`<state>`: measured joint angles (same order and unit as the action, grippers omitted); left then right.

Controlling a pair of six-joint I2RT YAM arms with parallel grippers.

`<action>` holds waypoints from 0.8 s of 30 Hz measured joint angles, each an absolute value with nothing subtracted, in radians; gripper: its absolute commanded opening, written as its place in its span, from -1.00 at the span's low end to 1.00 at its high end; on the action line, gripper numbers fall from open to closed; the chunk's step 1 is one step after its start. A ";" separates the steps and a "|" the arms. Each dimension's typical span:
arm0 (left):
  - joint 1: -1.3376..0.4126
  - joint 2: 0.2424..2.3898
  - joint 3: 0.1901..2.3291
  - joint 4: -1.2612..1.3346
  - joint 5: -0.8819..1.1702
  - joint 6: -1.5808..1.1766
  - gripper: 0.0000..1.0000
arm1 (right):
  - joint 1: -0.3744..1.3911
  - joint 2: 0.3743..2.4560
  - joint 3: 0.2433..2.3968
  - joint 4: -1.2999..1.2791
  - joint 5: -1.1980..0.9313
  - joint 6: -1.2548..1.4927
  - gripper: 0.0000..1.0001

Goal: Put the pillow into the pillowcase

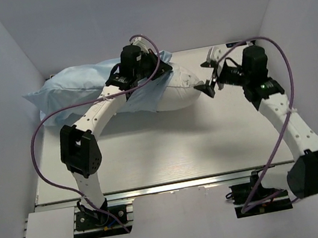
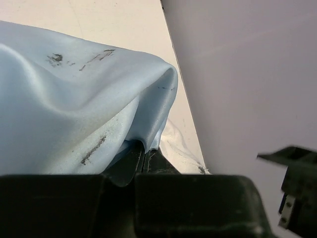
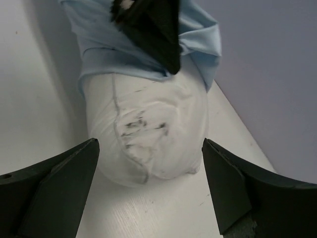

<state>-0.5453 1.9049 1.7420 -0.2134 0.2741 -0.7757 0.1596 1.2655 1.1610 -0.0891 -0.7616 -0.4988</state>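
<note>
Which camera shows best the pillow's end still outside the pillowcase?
The right wrist view: the pillow shows its bare end close and centred. The top view shows it small; the left wrist view only a sliver beside the pillowcase.

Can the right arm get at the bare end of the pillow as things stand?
Probably yes: the right gripper faces the pillow with fingers open and nothing between; the left gripper pinches the pillowcase farther along.
</note>
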 measured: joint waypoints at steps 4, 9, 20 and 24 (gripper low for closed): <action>-0.529 1.900 1.742 -0.210 0.278 -0.776 -1.00 | 0.204 1.180 1.013 -0.034 -0.773 -0.640 0.79; -0.509 1.896 1.748 -0.212 0.284 -0.775 -1.00 | 0.327 1.251 0.941 0.035 -0.598 -0.801 0.79; -0.504 1.896 1.818 -0.237 0.316 -0.776 -1.00 | 0.420 1.640 1.226 0.084 -0.365 -0.941 -0.66; -0.493 1.896 1.885 -0.280 0.322 -0.776 -1.00 | 0.415 1.795 1.539 -0.102 -0.425 -0.743 -1.00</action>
<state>-0.4931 1.8961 1.8854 -0.2798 0.3218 -0.7765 0.4149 1.7950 1.5394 -0.1024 -0.4252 -0.7425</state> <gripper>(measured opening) 0.068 0.066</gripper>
